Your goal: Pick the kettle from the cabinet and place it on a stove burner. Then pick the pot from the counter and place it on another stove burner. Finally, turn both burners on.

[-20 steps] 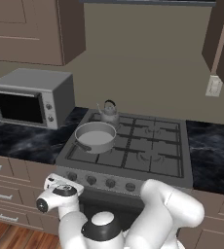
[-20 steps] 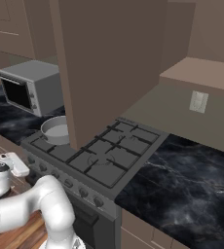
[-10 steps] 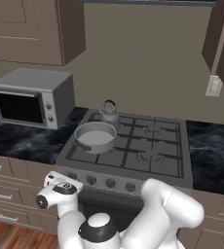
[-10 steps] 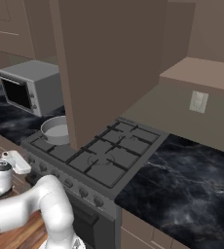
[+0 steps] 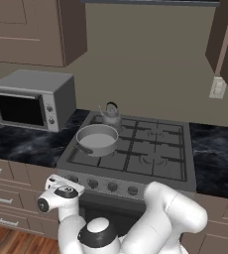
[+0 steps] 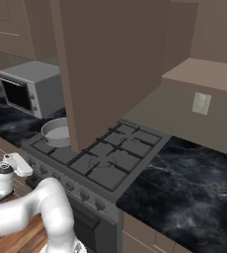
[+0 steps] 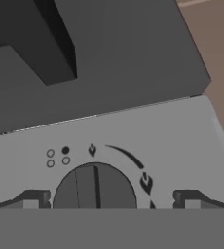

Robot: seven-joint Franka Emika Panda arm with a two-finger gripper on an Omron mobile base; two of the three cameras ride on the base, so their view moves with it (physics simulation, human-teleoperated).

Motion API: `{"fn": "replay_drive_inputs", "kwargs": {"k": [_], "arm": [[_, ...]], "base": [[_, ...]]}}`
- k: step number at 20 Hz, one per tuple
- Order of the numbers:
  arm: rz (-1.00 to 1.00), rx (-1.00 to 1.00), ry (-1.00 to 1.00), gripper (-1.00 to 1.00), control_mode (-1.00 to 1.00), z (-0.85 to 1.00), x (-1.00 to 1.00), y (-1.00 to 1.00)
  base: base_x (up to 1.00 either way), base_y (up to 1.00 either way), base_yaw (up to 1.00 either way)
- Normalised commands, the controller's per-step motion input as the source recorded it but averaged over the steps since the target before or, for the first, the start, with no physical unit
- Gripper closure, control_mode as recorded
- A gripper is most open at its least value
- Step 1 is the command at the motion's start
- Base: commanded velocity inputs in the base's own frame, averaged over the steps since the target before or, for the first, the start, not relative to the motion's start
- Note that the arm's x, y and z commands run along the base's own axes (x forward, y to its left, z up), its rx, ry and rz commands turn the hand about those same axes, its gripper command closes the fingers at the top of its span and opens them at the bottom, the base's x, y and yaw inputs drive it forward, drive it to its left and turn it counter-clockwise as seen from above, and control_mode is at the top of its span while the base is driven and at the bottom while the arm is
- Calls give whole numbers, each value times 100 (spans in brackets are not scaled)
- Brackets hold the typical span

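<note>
The small grey kettle (image 5: 110,115) stands on the stove's rear left burner. The wide grey pot (image 5: 97,140) (image 6: 56,132) sits on the front left burner. My gripper (image 5: 66,186) (image 6: 18,165) is low in front of the left end of the stove's knob row. In the hand view my gripper (image 7: 110,200) is open, with its dark fingertips (image 7: 33,199) on either side of a round grey knob (image 7: 94,187) and a gap on each side. The knob's ridge stands about upright under a small flame mark. The right-hand burners (image 5: 150,149) are bare.
A grey microwave (image 5: 31,99) stands on the black counter (image 5: 22,144) left of the stove. More counter (image 6: 184,183) lies to the right. An open brown cabinet door (image 6: 110,64) hides the kettle in the right base view. Brown drawers (image 5: 2,198) sit under the counter.
My hand has shifted slightly in front of the left knobs and its jaws stay open. The kettle and the pot have not moved.
</note>
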Motion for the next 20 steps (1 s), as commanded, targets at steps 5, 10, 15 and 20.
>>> {"fn": "replay_drive_inputs", "kwargs": {"k": [5, 10, 15, 20], "arm": [[0, 0, 0, 100, -100, -12, 15, 1], [0, 0, 0, 100, -100, -5, 17, 0], [0, 0, 0, 100, -100, 0, 9, 0], [0, -8, 0, 100, -100, 0, 0, 0]], "base": [[0, 0, 0], [0, 0, 0], [0, 0, 0], [0, 0, 0]]}}
